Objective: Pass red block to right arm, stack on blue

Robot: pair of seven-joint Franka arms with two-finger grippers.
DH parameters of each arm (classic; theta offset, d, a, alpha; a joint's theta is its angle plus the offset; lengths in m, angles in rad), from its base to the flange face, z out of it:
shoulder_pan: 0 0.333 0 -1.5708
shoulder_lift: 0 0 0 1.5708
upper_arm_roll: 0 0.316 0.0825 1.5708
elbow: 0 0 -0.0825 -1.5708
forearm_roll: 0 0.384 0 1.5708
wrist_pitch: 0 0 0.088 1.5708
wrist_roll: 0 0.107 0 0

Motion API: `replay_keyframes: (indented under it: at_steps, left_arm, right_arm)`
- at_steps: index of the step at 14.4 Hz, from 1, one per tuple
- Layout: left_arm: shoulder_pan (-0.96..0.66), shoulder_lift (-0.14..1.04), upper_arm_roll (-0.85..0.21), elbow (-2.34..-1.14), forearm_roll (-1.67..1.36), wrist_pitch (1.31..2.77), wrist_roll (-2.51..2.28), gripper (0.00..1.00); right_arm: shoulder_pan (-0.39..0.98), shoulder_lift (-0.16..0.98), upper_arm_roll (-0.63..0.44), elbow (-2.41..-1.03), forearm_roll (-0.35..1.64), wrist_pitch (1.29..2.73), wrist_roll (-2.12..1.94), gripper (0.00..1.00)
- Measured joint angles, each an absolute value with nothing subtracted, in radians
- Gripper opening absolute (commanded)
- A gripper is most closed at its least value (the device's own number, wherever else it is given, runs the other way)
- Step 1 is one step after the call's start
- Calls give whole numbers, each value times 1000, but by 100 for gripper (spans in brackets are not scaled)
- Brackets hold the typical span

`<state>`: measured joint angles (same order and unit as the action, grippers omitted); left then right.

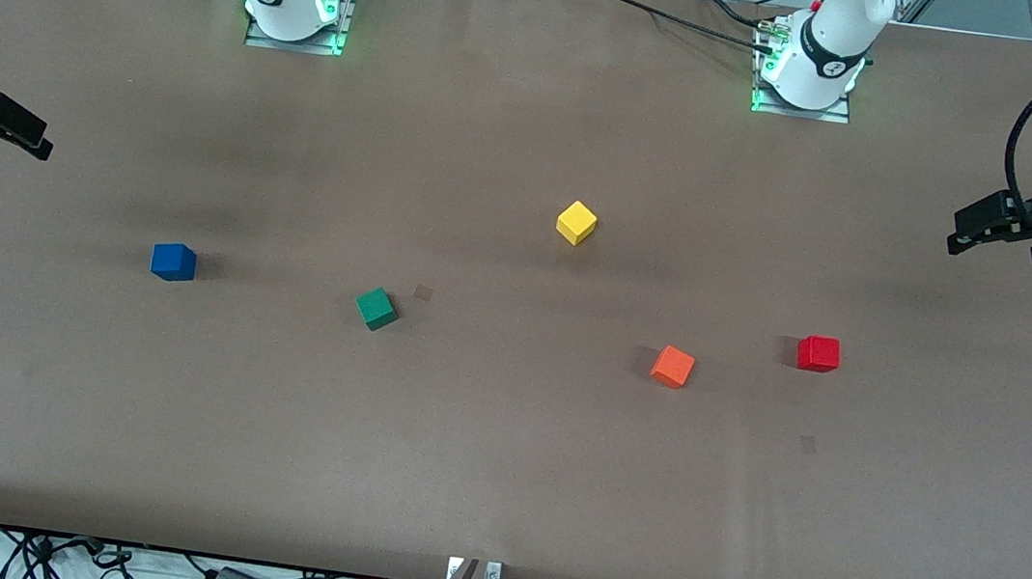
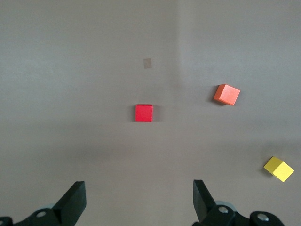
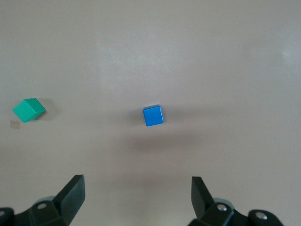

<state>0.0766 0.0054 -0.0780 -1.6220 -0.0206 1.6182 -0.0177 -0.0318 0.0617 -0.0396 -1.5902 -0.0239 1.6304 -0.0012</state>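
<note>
On the brown table [image 1: 495, 472], red block [image 1: 819, 353], matte, seemingly unmarked.

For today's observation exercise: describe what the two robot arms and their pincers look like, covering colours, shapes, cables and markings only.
Both arms are white and rounded, with black joint bands bearing a small white mark; green lights glow at their bases. A black cable loops along each arm. The left pincer and right pincer are black, each with two wedge-shaped fingers.
</note>
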Motion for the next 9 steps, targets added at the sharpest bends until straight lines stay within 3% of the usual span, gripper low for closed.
replay_keyframes:
  at_steps: [9]
  left_arm:
    - [77,5,-78,-1620,-21,1611,-18,100]
  right_arm:
    - [-31,65,-40,-1594,-24,1628,-2,100]
